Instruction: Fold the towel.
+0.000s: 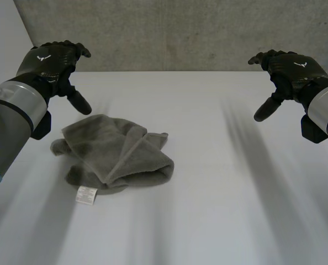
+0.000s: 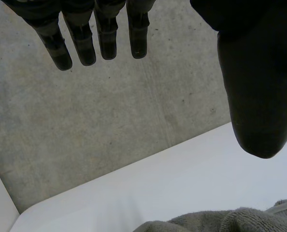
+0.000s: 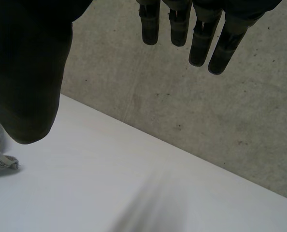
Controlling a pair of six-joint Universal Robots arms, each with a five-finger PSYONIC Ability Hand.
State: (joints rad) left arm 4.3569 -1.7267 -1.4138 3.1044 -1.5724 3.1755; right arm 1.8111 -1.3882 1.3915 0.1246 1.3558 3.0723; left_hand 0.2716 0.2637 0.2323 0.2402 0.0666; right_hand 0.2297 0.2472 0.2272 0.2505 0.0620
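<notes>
The grey towel (image 1: 117,154) lies bunched on the left of the white table (image 1: 225,204). Its long axis runs crosswise, and its thick folded end points right. The left hand (image 1: 52,62) hovers behind it and the right hand (image 1: 290,69) well off. Both have slack fingers and hold nothing.

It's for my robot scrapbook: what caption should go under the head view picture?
Left hand and right hand hover open over the table, with a rumpled grey towel nearer the left.
</notes>
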